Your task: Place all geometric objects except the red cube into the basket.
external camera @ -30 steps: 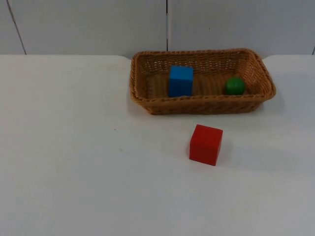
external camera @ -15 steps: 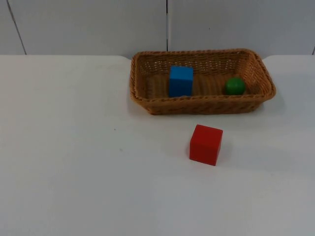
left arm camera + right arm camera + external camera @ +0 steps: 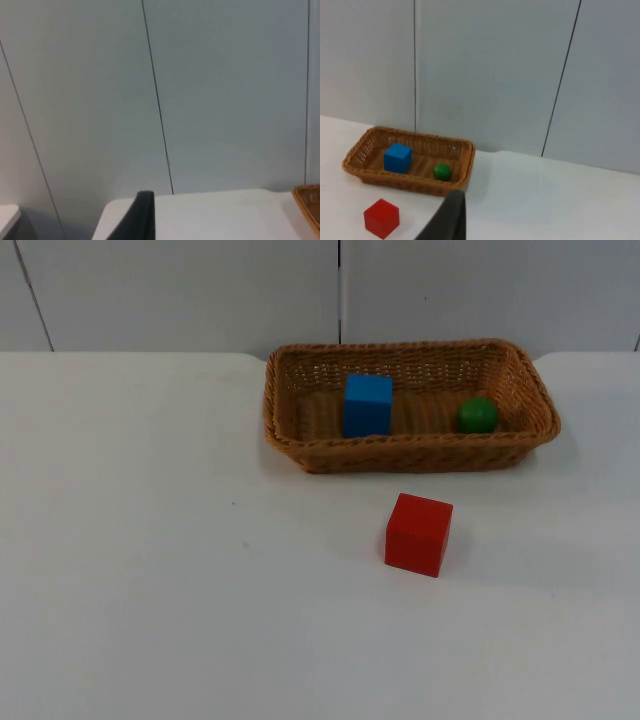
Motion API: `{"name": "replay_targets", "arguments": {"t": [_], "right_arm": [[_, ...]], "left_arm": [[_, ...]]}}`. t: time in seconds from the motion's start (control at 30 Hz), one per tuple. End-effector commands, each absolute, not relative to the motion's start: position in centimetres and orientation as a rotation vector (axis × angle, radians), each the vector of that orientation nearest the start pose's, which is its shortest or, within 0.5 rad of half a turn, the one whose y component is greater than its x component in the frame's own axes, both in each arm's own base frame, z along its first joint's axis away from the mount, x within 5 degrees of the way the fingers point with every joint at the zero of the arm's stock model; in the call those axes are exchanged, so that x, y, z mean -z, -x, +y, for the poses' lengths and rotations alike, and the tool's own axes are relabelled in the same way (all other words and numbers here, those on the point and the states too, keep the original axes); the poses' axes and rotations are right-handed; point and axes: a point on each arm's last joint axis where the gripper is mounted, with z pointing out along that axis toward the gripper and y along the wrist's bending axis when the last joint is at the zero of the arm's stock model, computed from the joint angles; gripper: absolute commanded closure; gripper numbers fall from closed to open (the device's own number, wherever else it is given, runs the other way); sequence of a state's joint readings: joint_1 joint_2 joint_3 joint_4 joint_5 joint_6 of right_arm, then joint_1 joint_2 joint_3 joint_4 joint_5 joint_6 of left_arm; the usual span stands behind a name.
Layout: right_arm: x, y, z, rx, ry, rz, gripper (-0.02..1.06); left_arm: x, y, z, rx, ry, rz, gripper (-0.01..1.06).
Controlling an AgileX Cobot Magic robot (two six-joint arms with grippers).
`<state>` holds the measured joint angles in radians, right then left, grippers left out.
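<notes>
A brown wicker basket [image 3: 410, 452] stands at the back middle of the table. Inside it sit a blue block [image 3: 367, 405] on the left and a green ball [image 3: 478, 415] on the right. The red cube [image 3: 419, 533] rests on the table just in front of the basket, apart from it. My right gripper [image 3: 451, 215] hangs high and well back from the basket [image 3: 395, 181], looking over the blue block [image 3: 397, 158], green ball [image 3: 442, 172] and red cube [image 3: 381, 217]. My left gripper [image 3: 142, 215] faces the partition wall, with a basket corner [image 3: 309, 202] at the side.
The white table top [image 3: 150, 570] stretches wide to the left of the cube and in front of it. The grey partition wall [image 3: 200, 290] closes off the back, right behind the basket.
</notes>
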<state>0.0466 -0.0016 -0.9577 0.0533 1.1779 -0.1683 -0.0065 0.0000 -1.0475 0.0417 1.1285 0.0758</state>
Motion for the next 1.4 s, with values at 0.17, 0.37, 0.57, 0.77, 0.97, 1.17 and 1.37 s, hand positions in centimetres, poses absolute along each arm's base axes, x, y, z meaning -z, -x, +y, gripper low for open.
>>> {"name": "replay_targets", "arguments": {"t": [0.17, 0.37, 0.57, 0.77, 0.97, 1.17, 1.37], "right_arm": [[-36.5, 7.4, 0.1, 0.007, 0.183, 1.764, -0.01], [-35.5, 6.5, 0.2, -0.017, 0.159, 1.815, -0.01], [-34.9, 6.0, 0.2, -0.018, 0.161, 1.846, -0.01], [-33.8, 5.2, 0.2, -0.02, 0.163, 1.894, -0.01], [-32.0, 3.9, 0.3, -0.023, 0.167, 1.968, -0.01], [-30.6, 3.1, 0.3, -0.025, 0.169, 2.025, -0.01], [-28.9, 1.7, 0.4, -0.027, 0.168, 2.061, -0.01]], "left_arm": [[-38.9, 10.4, 0.4, -0.061, -0.032, 1.663, 0.0], [-38.1, 9.5, 0.4, -0.019, 0.014, 1.705, 0.0], [-33.7, 5.1, 0.3, -0.003, 0.03, 1.904, 0.0], [-29.5, 2.0, 0.1, 0.011, 0.026, 2.041, 0.0], [-27.5, 0.5, 0.2, -0.01, 0.023, 2.063, 0.0], [-27.5, 0.5, 0.3, -0.015, 0.023, 2.063, 0.0], [-27.5, 0.5, 0.3, -0.015, 0.023, 2.063, 0.0]]}}
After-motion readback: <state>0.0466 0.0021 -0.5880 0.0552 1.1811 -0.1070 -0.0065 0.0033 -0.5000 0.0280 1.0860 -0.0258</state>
